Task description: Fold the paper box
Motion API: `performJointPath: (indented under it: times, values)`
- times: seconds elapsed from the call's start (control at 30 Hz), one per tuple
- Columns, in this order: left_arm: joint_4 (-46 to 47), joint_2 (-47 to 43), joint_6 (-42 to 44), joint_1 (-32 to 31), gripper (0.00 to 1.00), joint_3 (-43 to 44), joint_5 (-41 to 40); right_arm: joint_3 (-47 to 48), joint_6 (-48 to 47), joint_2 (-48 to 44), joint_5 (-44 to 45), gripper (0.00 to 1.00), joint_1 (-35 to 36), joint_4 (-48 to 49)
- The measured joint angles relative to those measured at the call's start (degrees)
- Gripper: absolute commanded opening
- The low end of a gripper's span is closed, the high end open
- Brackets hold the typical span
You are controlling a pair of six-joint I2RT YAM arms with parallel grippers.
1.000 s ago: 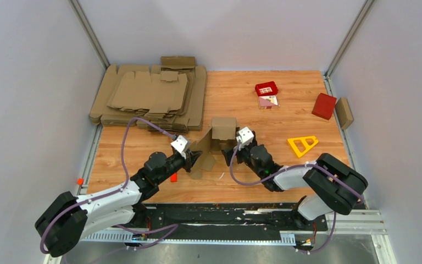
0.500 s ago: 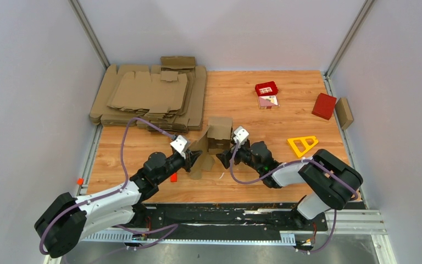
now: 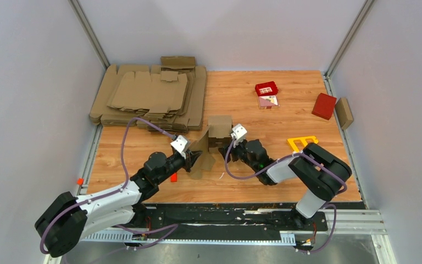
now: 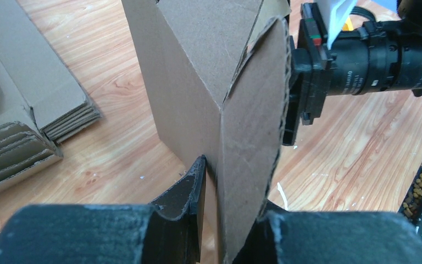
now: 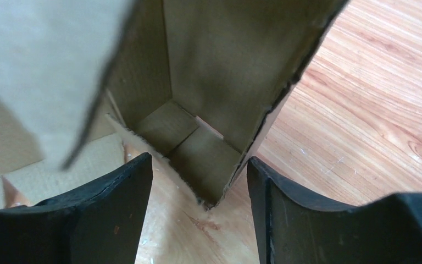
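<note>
Paper box (image 4: 192,71) in left pincer (image 4: 228,198)

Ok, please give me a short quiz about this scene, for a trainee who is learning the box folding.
1. True or false: the left end effector is shut on a flap of the paper box.
2. The right end effector is: A) open, facing the box's open end; B) shut on the box; C) out of view.
3. Fill in: the pile of flat blanks lies at the table's far ___ corner.
Key: 1 true; 2 A; 3 left.
</note>
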Motion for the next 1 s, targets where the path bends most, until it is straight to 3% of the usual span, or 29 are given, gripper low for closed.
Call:
performJointPath:
  times: [0.1, 0.33, 0.53, 1.0]
  values:
    - [0.04, 0.04, 0.00, 0.00, 0.21, 0.00, -0.02, 0.87, 0.52, 2.54, 1.99, 0.53, 0.02, 0.79]
    - [0.15, 0.28, 0.00, 0.00, 0.21, 0.00, 0.04, 1.95, 1.44, 8.44, 6.58, 0.51, 0.20, 5.40]
    - [0.44, 0.96, -0.02, 0.00, 0.22, 0.00, 0.52, 3.04, 2.25, 12.66, 8.48, 0.51, 0.26, 10.01]
    - [0.52, 1.90, -0.04, 0.00, 0.22, 0.02, 1.27, 6.40, 2.78, 16.46, 17.97, 0.60, 4.07, 9.18]
